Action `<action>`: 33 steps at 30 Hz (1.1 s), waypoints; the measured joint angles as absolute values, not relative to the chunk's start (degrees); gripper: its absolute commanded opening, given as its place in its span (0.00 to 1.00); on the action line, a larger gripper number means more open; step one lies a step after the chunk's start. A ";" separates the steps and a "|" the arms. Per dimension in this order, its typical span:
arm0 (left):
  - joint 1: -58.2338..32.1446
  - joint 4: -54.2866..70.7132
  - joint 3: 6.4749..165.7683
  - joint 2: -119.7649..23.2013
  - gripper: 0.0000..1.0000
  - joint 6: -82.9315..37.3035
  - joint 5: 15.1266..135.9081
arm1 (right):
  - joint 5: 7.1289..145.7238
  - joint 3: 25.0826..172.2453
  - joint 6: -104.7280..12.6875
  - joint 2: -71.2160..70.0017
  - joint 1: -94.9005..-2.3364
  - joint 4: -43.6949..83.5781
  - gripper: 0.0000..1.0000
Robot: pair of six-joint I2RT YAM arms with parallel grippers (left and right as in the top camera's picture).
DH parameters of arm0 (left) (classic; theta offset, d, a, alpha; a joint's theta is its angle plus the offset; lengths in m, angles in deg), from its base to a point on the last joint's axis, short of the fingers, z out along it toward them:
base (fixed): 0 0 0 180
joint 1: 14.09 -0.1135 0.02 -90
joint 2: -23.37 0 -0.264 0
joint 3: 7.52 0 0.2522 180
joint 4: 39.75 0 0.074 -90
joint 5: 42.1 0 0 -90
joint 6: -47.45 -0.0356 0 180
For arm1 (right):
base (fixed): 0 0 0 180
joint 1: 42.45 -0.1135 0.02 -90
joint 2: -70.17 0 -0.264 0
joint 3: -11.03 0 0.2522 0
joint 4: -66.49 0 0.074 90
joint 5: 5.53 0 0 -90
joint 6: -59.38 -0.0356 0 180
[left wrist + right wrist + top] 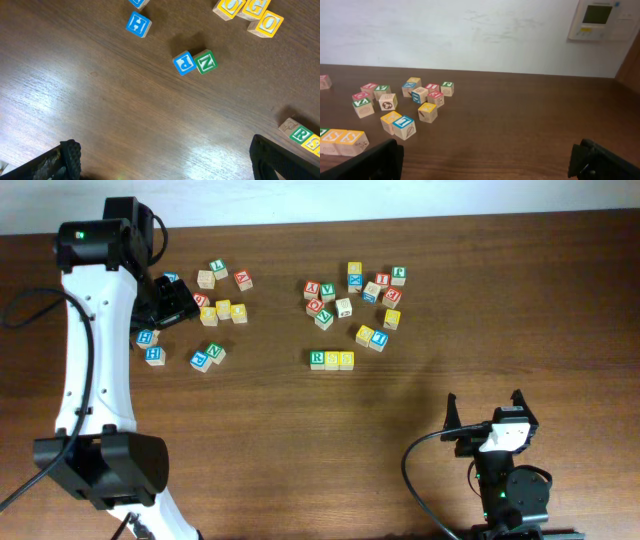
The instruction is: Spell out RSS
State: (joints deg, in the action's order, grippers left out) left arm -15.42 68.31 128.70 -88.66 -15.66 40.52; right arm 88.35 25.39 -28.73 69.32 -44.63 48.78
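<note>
Three cubes stand touching in a row near the table's middle: the green R cube [318, 359], then two yellow S cubes [332, 360] [346, 360]. In the left wrist view the R cube [300, 134] shows at the right edge with a yellow cube [314, 144] beside it. The right wrist view catches the yellow S cubes [351, 141] at its left edge. My left gripper [178, 305] [167, 165] hovers open over the left cluster, holding nothing. Open and empty too, my right gripper [485, 412] [490, 160] is at the front right, far from the row.
A left cluster of letter cubes includes a blue P [184, 63], a green N [205, 61], a blue H [138, 24] and yellow cubes [250, 10]. A second cluster [355, 295] lies behind the row. A black cable [425, 470] runs beside the right arm's base.
</note>
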 measured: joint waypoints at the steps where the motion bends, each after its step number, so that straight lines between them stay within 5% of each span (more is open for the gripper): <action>1: -15.42 68.31 128.70 -88.66 0.99 -15.63 40.52 | 88.37 25.39 -28.95 69.32 -44.37 48.78 0.98; 33: -15.42 68.31 128.70 -88.66 0.99 -15.66 40.52 | 87.89 25.39 -29.17 69.32 -42.90 48.78 0.98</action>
State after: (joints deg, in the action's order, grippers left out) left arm -15.42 68.31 128.70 -88.66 -15.66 40.52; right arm 87.89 25.39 -29.17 69.32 -42.90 48.78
